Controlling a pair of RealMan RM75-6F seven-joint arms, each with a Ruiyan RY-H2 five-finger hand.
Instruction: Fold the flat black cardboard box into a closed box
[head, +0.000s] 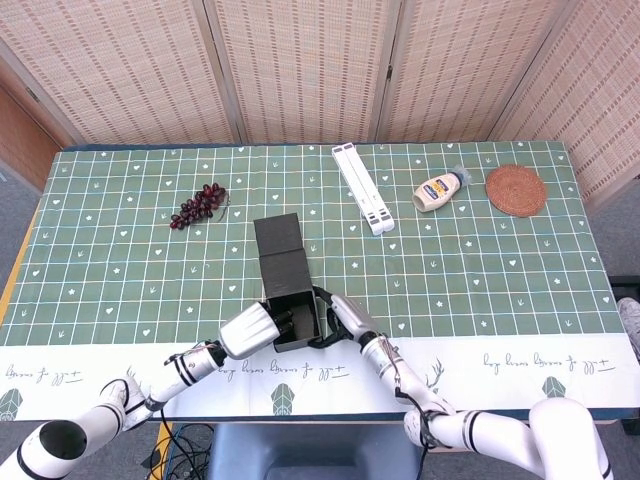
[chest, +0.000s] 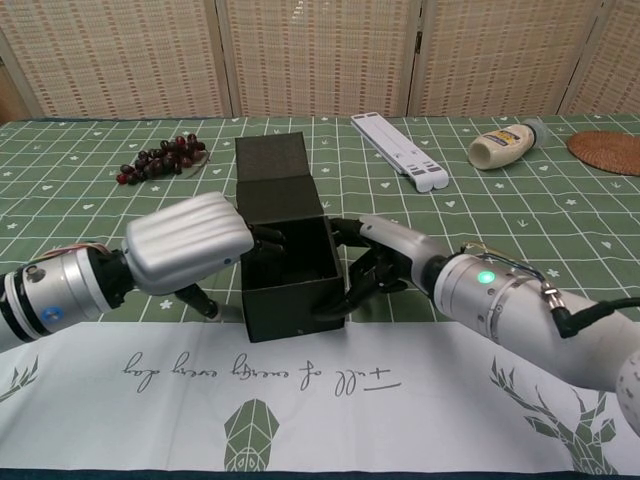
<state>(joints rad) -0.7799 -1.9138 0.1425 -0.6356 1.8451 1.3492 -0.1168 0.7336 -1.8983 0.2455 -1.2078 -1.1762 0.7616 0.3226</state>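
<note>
The black cardboard box (head: 292, 312) (chest: 291, 287) stands open-topped near the table's front edge. Its lid flap (head: 278, 240) (chest: 273, 176) stands open behind it. My left hand (head: 249, 331) (chest: 189, 242) is astride the box's left wall, with its fingers reaching over the rim into the box and its thumb outside below. My right hand (head: 341, 317) (chest: 382, 264) holds the right wall, its dark fingers curled round the front right corner. The box's inside floor is partly hidden by the left hand's fingers.
Purple grapes (head: 197, 205) (chest: 160, 158) lie at the back left. A white folded stand (head: 362, 188) (chest: 398, 150), a mayonnaise bottle (head: 441, 190) (chest: 510, 144) and a round woven coaster (head: 516, 189) (chest: 610, 150) sit at the back right. The white cloth border (chest: 320, 390) runs along the front edge.
</note>
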